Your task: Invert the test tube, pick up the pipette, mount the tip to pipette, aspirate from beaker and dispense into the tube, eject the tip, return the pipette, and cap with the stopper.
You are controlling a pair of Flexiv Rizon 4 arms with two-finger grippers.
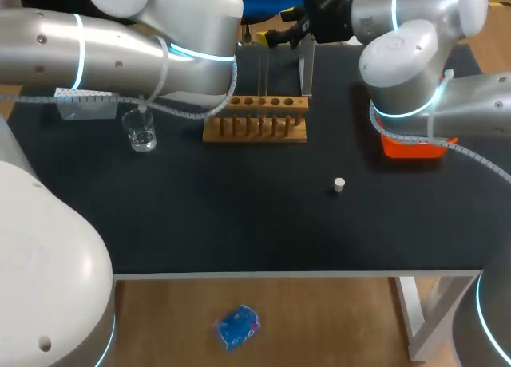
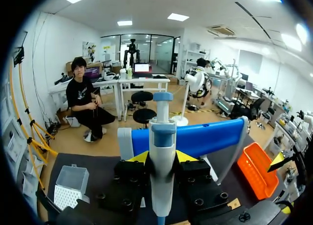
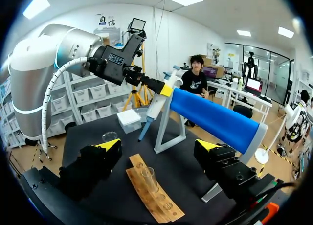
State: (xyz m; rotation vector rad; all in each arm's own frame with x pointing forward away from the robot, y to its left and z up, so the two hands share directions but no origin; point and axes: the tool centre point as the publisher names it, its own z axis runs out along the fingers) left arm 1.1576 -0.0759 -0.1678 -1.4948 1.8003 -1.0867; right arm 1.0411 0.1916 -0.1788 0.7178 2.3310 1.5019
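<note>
Standing in a hole of the light wooden rack [image 3: 164,208], the clear glass test tube [image 3: 148,177] is seen just ahead of the right gripper [image 3: 157,146]. That gripper's yellow-tipped fingers are spread wide and nothing is held between them. The white and blue pipette [image 2: 162,137] is clamped from both sides by the fingers of the left gripper [image 2: 162,159], which is raised at the far edge of the black table [image 1: 239,215]. The pipette is held tilted, lower end down, close against the blue bar of the grey-legged stand [image 3: 215,120]; whether the two touch cannot be told.

The clear glass beaker [image 1: 141,132] is set to the left of the rack, with the clear plastic tip box [image 1: 80,105] just behind it. The small white stopper [image 1: 338,185] is found alone on the table, nearer the front edge and to the right of the rack. The orange plastic bin [image 1: 411,147] is partly hidden under the right arm.
</note>
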